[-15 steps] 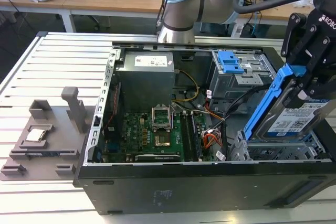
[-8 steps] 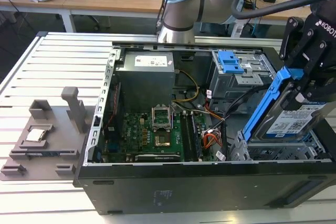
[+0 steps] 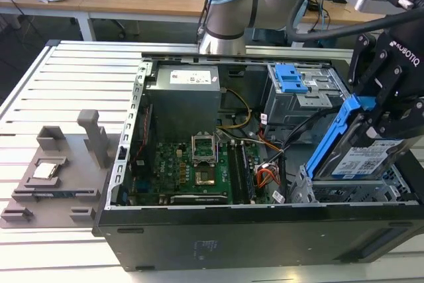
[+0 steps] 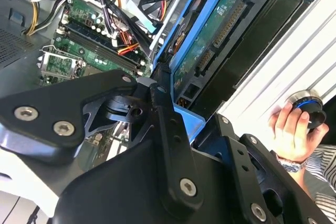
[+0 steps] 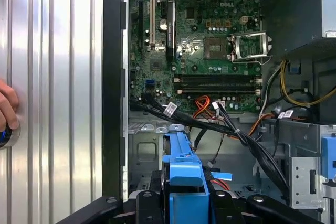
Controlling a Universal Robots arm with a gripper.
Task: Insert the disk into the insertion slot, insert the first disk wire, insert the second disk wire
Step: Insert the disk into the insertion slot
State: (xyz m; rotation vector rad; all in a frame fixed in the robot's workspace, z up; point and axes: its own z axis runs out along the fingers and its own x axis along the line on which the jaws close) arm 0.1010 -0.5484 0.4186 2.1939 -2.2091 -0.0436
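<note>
My gripper (image 3: 389, 122) is shut on the disk (image 3: 363, 161), a silver drive with a white-and-blue label in a bright blue caddy. In the exterior view the disk hangs tilted, its low end just over the insertion slot (image 3: 344, 194), the silver perforated cage at the near corner of the open computer case on the exterior view's right. The disk (image 4: 210, 40) shows its green circuit-board underside in the second wrist view, between my black fingers (image 4: 160, 103). The blue caddy edge of the disk (image 5: 181, 169) points into the case in the first wrist view. A black cable bundle (image 5: 210, 124) and orange wires (image 5: 202, 103) lie loose beside the bay.
A grey cage with a broad blue latch (image 3: 291, 77) stands behind the slot. The motherboard (image 3: 192, 170) and power supply (image 3: 182, 94) fill the case's other side. A grey fixture (image 3: 59, 170) sits on the slatted table. A person's hand (image 4: 291, 129) rests on a knob outside the case.
</note>
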